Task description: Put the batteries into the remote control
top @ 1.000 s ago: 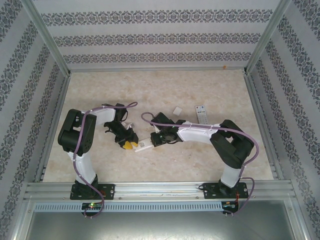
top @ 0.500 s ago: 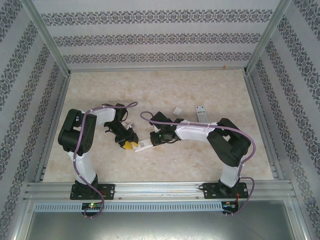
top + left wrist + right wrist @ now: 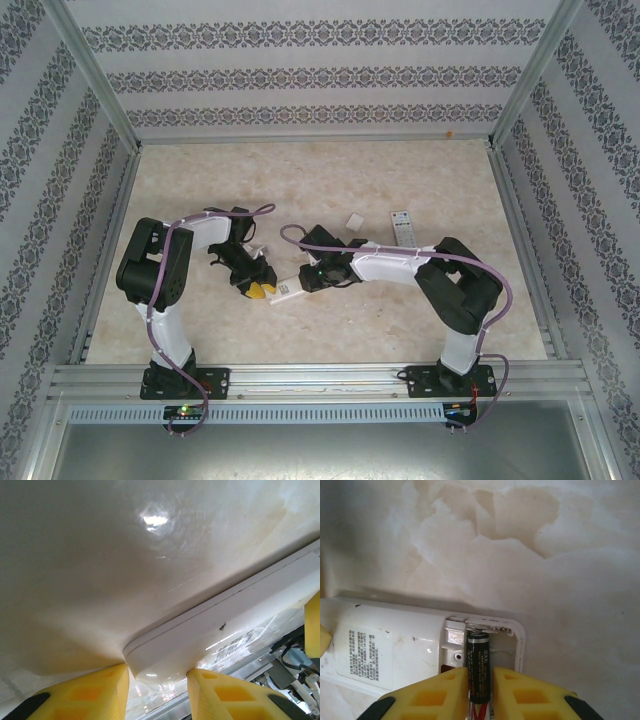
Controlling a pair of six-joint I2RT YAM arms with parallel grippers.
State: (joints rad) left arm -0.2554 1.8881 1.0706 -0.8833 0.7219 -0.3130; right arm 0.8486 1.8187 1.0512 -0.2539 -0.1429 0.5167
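Observation:
The remote control (image 3: 288,288) lies back-up between the two arms, and my left gripper (image 3: 258,291) is shut on its left end. In the left wrist view the yellow fingers (image 3: 100,690) press both sides of the remote's rounded white end (image 3: 225,615). My right gripper (image 3: 308,280) is at the remote's other end, over the open battery bay (image 3: 506,647). One dark battery (image 3: 479,655) lies in the bay's left slot with its top against the spring. My right gripper (image 3: 480,675) flanks it, jaws slightly parted, with a thin gap on the right side.
A white remote with rows of buttons (image 3: 402,228) lies behind the right arm. A small white piece (image 3: 354,221) sits left of it. Patterned walls and metal rails close in the marble tabletop (image 3: 330,180) on three sides.
The right arm's wrist and forearm settled slightly lower and left toward the remote, then held still. The left arm and the remote have not moved.

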